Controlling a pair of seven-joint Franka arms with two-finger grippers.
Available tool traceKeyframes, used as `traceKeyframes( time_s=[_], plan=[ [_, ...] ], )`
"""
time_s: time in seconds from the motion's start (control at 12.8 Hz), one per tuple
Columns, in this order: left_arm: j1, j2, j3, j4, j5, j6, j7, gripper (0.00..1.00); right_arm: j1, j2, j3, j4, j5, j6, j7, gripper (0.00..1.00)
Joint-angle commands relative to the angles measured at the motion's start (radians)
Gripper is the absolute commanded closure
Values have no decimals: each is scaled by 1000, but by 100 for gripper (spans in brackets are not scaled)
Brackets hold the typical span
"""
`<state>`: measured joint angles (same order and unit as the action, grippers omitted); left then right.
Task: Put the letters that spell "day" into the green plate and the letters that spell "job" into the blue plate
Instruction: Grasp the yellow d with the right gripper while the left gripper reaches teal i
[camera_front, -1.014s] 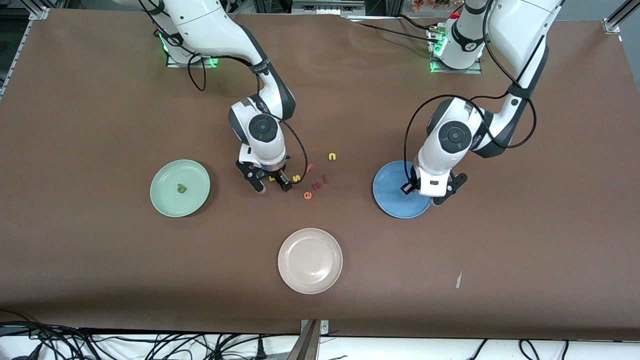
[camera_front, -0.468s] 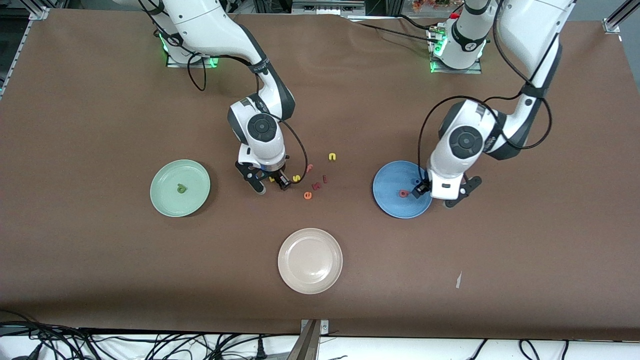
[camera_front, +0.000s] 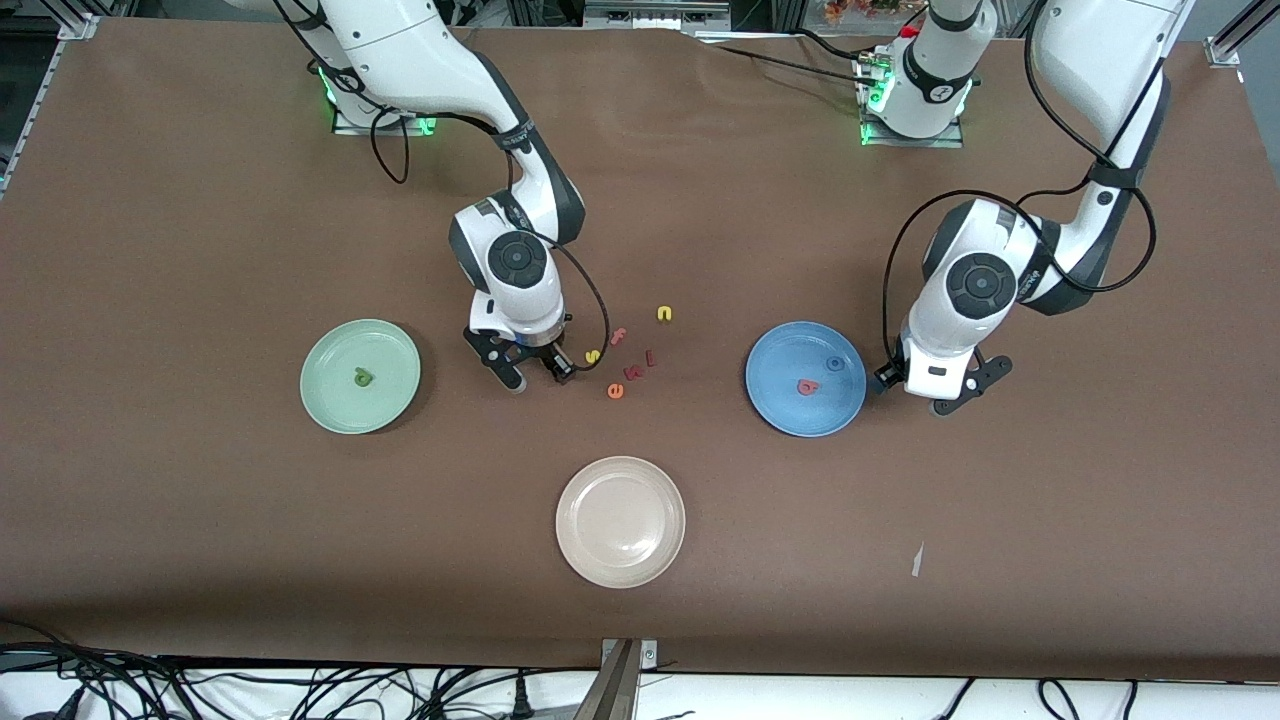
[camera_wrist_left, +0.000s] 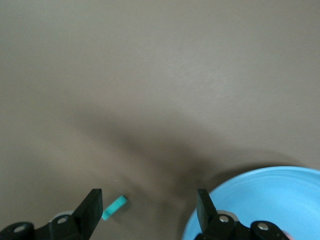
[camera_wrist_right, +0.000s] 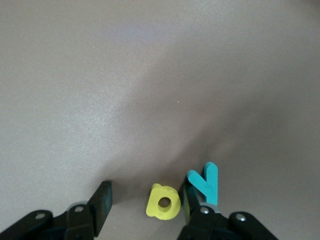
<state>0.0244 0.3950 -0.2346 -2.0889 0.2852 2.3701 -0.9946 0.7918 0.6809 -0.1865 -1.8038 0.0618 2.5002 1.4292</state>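
The green plate (camera_front: 330, 395) holds one dark green letter (camera_front: 363, 378). On the blue plate (camera_front: 780, 400) lie a salmon-red b (camera_front: 807, 386) and a blue ring o (camera_front: 834, 364). My right gripper (camera_front: 538, 376) is low over the letter cluster, open. A yellow rounded letter (camera_wrist_right: 163, 202) sits on the table between its fingers, close against one finger (camera_wrist_right: 187, 199), with a gap to the other. The teal y (camera_wrist_right: 205, 182) lies just outside that finger. My left gripper (camera_front: 920, 392) is open and empty beside the blue plate (camera_wrist_left: 260, 200), over a slim teal j (camera_wrist_left: 115, 207) on the table.
Loose letters lie between the plates: a yellow s (camera_front: 593, 356), a yellow n shape (camera_front: 664, 313), a salmon letter (camera_front: 618, 335), two dark red ones (camera_front: 650, 357) and an orange e (camera_front: 615, 392). A beige plate (camera_front: 620, 520) sits nearer the front camera.
My left gripper opened, left the salmon-red b on the blue plate, and moved off the plate toward the left arm's end. My right gripper's fingers narrowed around the yellow letter.
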Motion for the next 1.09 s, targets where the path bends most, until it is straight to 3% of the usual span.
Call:
traceKeyframes(
  time_s=[0.0,0.16,0.31,0.78,1.01],
  plan=[
    [78,-108,-8,-127,34,24,112,16,-3,-31,2,-37,4,3,-6,42],
    [94,-108,-6,-164,34,72,142,17,-2,-31,4,-37,4,5,-4,47],
    [101,-76,-6,-216,34,222,126,17,-2,-35,7,-37,4,3,-4,54],
    [97,-71,-8,-260,34,242,108,21,-2,-43,10,-40,4,3,-16,67],
    [94,-62,-6,-301,34,332,108,26,-3,-63,10,-46,4,-9,-36,70]
  ],
)
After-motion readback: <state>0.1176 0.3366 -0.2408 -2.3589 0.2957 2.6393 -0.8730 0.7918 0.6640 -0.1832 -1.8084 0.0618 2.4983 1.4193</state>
